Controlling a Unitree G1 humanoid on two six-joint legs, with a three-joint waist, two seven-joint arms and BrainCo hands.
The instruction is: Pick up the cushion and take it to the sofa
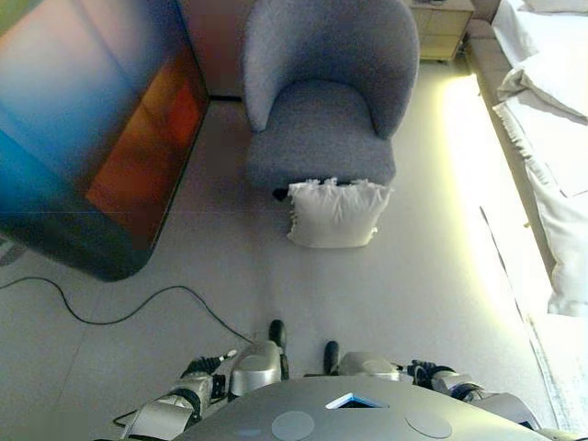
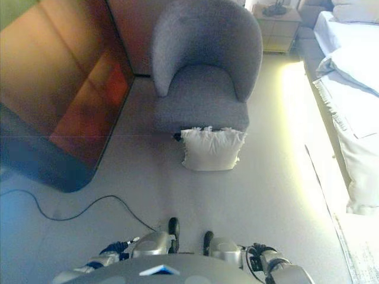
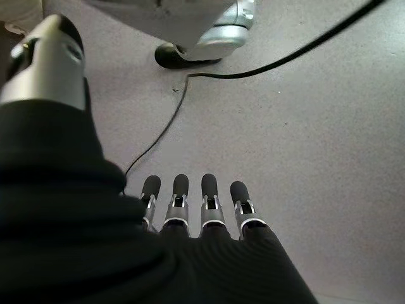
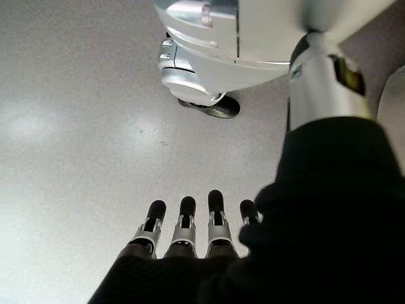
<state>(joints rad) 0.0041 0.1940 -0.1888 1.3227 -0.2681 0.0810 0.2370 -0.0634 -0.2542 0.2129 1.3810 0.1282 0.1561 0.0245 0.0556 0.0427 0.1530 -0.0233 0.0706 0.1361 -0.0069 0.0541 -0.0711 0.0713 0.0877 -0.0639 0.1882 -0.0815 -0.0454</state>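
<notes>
A white cushion with a frilled top edge (image 1: 335,213) stands on the grey floor, leaning against the front of a grey armchair (image 1: 323,92). It also shows in the right eye view (image 2: 212,148). Both hands hang low at my sides, far from the cushion. My left hand (image 3: 190,202) is open, its fingers straight over the bare floor. My right hand (image 4: 196,218) is open too and holds nothing.
A large blue and orange panel with a rounded corner (image 1: 92,138) stands at the left. A bed with white bedding (image 1: 551,138) runs along the right, with a wooden nightstand (image 1: 441,28) behind it. Open floor lies between me and the cushion.
</notes>
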